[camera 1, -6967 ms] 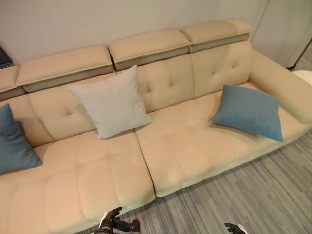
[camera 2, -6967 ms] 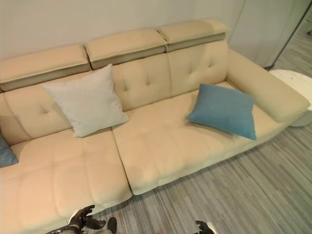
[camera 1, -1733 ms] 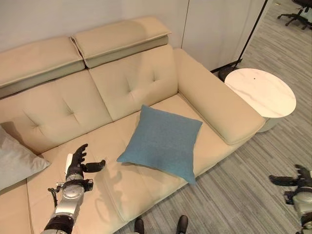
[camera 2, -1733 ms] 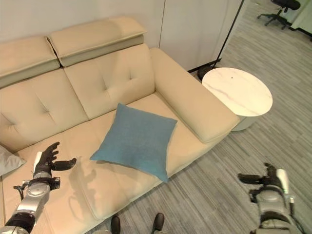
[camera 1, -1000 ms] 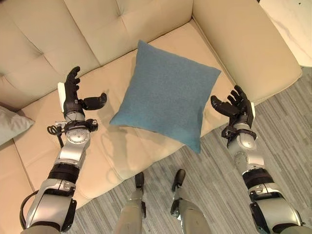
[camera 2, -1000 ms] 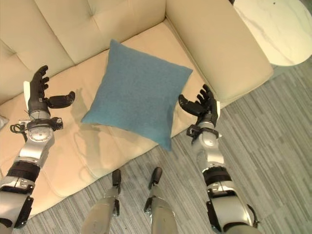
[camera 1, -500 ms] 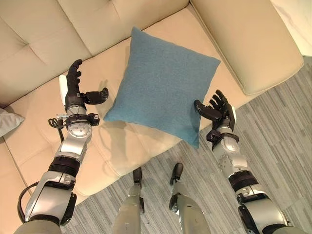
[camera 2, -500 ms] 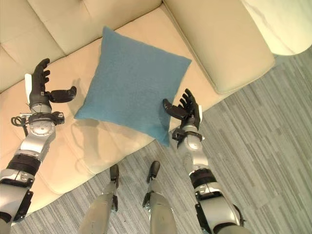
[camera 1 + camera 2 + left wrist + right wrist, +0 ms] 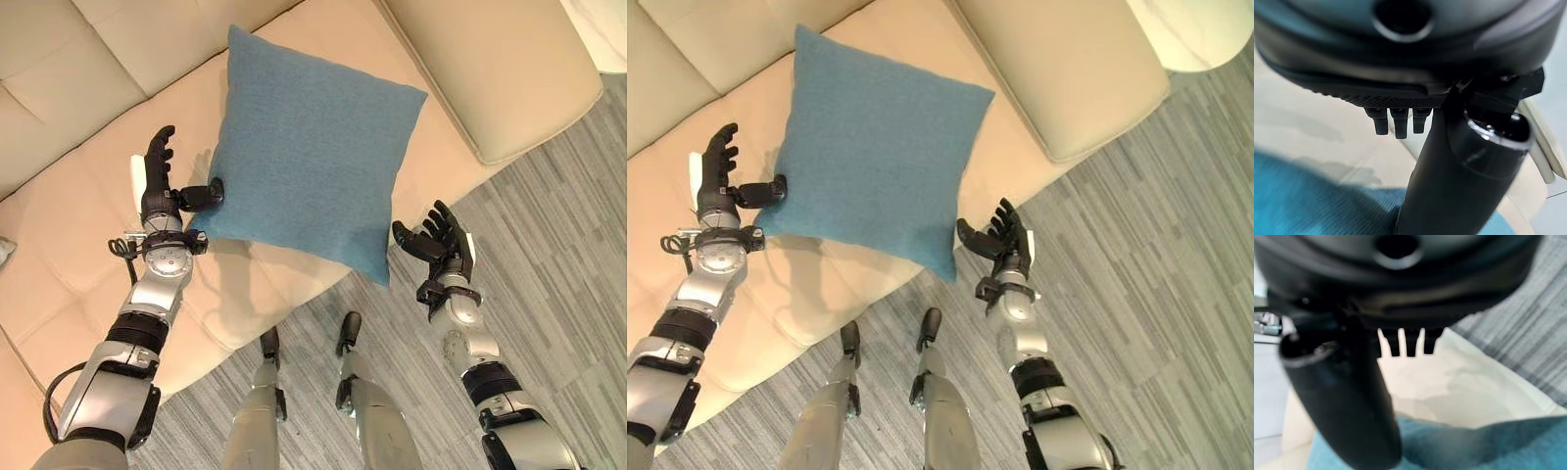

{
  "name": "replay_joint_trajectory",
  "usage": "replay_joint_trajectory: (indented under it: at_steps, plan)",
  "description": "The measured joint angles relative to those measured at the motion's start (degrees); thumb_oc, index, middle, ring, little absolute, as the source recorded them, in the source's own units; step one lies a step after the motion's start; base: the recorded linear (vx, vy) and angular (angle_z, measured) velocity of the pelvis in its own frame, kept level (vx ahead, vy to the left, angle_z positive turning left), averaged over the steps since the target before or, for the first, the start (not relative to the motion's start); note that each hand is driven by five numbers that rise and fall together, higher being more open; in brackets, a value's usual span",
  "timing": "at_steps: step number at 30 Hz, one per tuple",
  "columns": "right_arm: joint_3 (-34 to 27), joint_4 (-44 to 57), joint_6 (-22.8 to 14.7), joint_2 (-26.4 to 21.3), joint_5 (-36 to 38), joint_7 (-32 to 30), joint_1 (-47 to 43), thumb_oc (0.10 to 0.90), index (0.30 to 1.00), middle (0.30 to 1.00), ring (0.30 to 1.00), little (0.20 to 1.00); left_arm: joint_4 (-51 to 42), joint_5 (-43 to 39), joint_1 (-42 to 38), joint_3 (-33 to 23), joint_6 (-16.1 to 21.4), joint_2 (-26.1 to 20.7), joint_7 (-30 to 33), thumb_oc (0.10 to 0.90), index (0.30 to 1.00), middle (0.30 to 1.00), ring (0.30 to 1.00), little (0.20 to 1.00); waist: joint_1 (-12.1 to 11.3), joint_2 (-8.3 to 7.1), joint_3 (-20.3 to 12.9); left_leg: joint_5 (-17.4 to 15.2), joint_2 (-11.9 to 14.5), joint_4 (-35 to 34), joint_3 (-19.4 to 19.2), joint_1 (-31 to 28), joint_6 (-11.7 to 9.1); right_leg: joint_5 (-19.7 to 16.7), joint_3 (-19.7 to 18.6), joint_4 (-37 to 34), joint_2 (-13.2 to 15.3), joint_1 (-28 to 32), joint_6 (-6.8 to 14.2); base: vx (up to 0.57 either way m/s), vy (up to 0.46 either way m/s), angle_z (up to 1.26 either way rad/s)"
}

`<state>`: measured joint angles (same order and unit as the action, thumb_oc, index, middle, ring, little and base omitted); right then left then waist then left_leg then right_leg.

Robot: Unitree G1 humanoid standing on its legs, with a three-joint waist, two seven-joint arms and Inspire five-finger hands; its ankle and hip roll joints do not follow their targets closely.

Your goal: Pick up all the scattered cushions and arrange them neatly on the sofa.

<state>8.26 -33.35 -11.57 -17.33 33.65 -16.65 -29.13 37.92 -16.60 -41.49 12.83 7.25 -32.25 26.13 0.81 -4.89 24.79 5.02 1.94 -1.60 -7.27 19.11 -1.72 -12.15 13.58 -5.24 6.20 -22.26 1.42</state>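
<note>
A blue cushion (image 9: 309, 152) lies flat on the beige sofa seat (image 9: 78, 245), one corner hanging over the front edge. My left hand (image 9: 160, 191) is open at the cushion's left corner, thumb touching its edge, fingers straight up. My right hand (image 9: 443, 240) is open just right of the overhanging front corner, over the floor, a small gap from the cloth. The blue cushion (image 9: 1312, 205) lies under the left thumb (image 9: 1449, 166) in the left wrist view. Past the thumb (image 9: 1347, 396) in the right wrist view is the blue cushion (image 9: 1488, 445).
The sofa's right armrest (image 9: 490, 69) runs along the cushion's far right side. Grey striped carpet (image 9: 558, 255) covers the floor in front. An edge of the white round side table (image 9: 1195, 29) sits beyond the armrest.
The camera has tilted down and closer. My left thumb has reached the cushion's left corner. The right hand sits higher and a little further from the front corner.
</note>
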Motion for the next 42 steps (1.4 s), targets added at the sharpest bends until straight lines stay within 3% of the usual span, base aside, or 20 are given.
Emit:
replay_joint_trajectory:
  at_steps: [5, 14, 17, 19, 25, 28, 29, 30, 33, 38, 42]
  plan:
    - [0.52, -0.3, -0.11, 1.86, -1.11, -0.01, -0.28, 0.8, 0.9, 0.9, 0.9, 0.9, 0.04, -7.23, 0.14, -0.51, 0.92, 3.57, 0.01, 0.8, 0.9, 0.9, 0.9, 0.9, -0.18, -0.22, 0.14, 0.0, -0.01, 0.38, 0.03, 0.77, 0.0, -0.21, -0.01, 0.0, 0.03, -0.55, -0.13, 0.0, 0.0, 0.0]
    - [1.47, -1.84, -0.15, 2.65, -1.86, -0.03, -1.63, 0.8, 0.9, 0.9, 0.9, 0.9, -0.04, -12.1, 0.17, -2.41, 2.95, 6.18, 0.89, 0.8, 0.9, 0.9, 0.9, 0.9, -0.17, -0.22, 0.14, 0.03, -0.02, 0.29, 0.03, 1.36, -0.01, -0.42, -0.02, 0.0, 0.07, -1.3, -0.11, 0.0, 0.0, 0.0]
    - [1.45, -1.8, -0.34, 3.31, -2.08, -1.33, -1.74, 0.8, 0.9, 0.9, 0.9, 0.9, -1.58, -21.46, 0.24, -8.43, 7.5, 13.96, 4.13, 0.8, 0.9, 0.9, 0.9, 0.9, -0.22, -0.2, 0.15, 0.05, -0.03, 0.21, 0.21, 1.4, -0.03, -0.42, 0.26, 0.0, 0.13, -1.28, -0.11, 0.0, 0.0, 0.0]
    - [1.52, -1.8, -0.46, 3.44, -2.08, -1.98, -1.88, 0.8, 0.9, 0.9, 0.9, 0.9, -2.58, -24.28, 0.24, -8.51, 8.29, 15.13, 4.57, 0.8, 0.9, 0.9, 0.9, 0.9, -0.21, 0.03, 0.29, 0.1, -0.01, 0.24, 0.37, 1.51, -0.09, -0.42, 0.36, 0.0, 0.16, -1.29, -0.11, -0.01, -0.005, 0.02]
    - [2.52, -1.8, -0.97, 3.06, -2.01, -2.39, -2.57, 0.8, 0.9, 0.9, 0.9, 0.9, -2.85, -25.43, 0.22, -3.91, 9.19, 15.04, 3.95, 0.8, 0.9, 0.9, 0.9, 0.9, -0.34, 1.82, 1.36, 0.42, 0.07, 0.52, 1.18, 1.69, -0.22, -0.48, 1.15, 0.01, 0.34, -0.84, -0.2, -0.03, -0.008, 0.06]
    - [3.02, -1.8, -0.85, 2.74, -1.99, -2.34, -3.22, 0.8, 0.9, 0.9, 0.9, 0.9, -3.04, -23.87, 0.72, 0.55, 8.73, 16.67, 1.5, 0.8, 0.9, 0.9, 0.9, 0.9, -1.87, 2.72, 1.88, 0.7, 0.06, 0.69, 1.69, 1.65, -0.25, -0.56, 1.87, 0.0, 0.26, -0.39, -0.31, -0.03, -0.01, 0.1]
    - [3.99, -1.79, -0.81, 2.59, -1.99, -2.27, -3.55, 0.8, 0.9, 0.9, 0.9, 0.9, -2.93, -23.75, 1.01, 1.66, 8.49, 16.54, 0.54, 0.513, 0.469, 0.469, 0.469, 0.469, -2.03, 2.72, 1.88, 0.84, -0.01, 0.69, 1.77, 1.65, -0.23, -0.62, 1.92, 0.01, 0.27, -0.34, -0.39, -0.02, -0.004, 0.04]
    - [4.19, -1.79, -0.8, 2.58, -1.99, -2.28, -3.58, 0.4, 0.3, 0.3, 0.3, 0.3, -2.92, -23.61, 1.1, 2.32, 8.41, 16.4, 0.4, 0.4, 0.3, 0.3, 0.3, 0.3, -2.19, 2.72, 1.88, 0.91, -0.05, 0.69, 1.82, 1.65, -0.23, -0.68, 1.94, 0.01, 0.29, -0.32, -0.46, -0.02, -0.011, 0.04]
    - [4.22, -1.74, -0.48, 2.0, -1.99, -2.26, -3.13, 0.4, 0.3, 0.3, 0.3, 0.3, -3.27, -19.18, 3.78, 3.85, 7.53, 15.69, -1.89, 0.4, 0.3, 0.3, 0.3, 0.3, -2.79, 2.72, 1.87, 1.03, -0.08, 0.69, 1.87, 1.16, -0.31, -0.73, 1.97, 0.01, 0.31, 0.17, -0.53, 0.0, -0.01, 0.0]
    - [1.19, -1.67, -0.13, -0.46, -1.99, -2.24, -2.91, 0.4, 0.3, 0.3, 0.3, 0.3, -3.08, -19.41, 6.8, 2.16, 4.91, 14.51, -3.32, 0.4, 0.3, 0.3, 0.3, 0.3, -2.86, 2.81, 1.82, 1.19, 0.07, 0.57, 1.91, -0.57, -0.54, -0.71, 2.0, 0.0, 0.45, 1.8, -0.51, 0.02, -0.063, 0.0]
    - [0.23, 0.99, 0.53, -0.48, -2.01, -0.91, 3.45, 0.4, 0.3, 0.3, 0.3, 0.3, -8.17, -19.4, 13.08, 2.24, 3.48, 14.16, -5.89, 0.4, 0.3, 0.3, 0.3, 0.3, -2.77, 4.01, 1.32, 1.56, 0.09, -0.83, 2.34, -4.01, -0.83, -0.21, 2.52, 0.0, 0.5, 4.89, -0.05, 0.09, -0.068, 0.05]
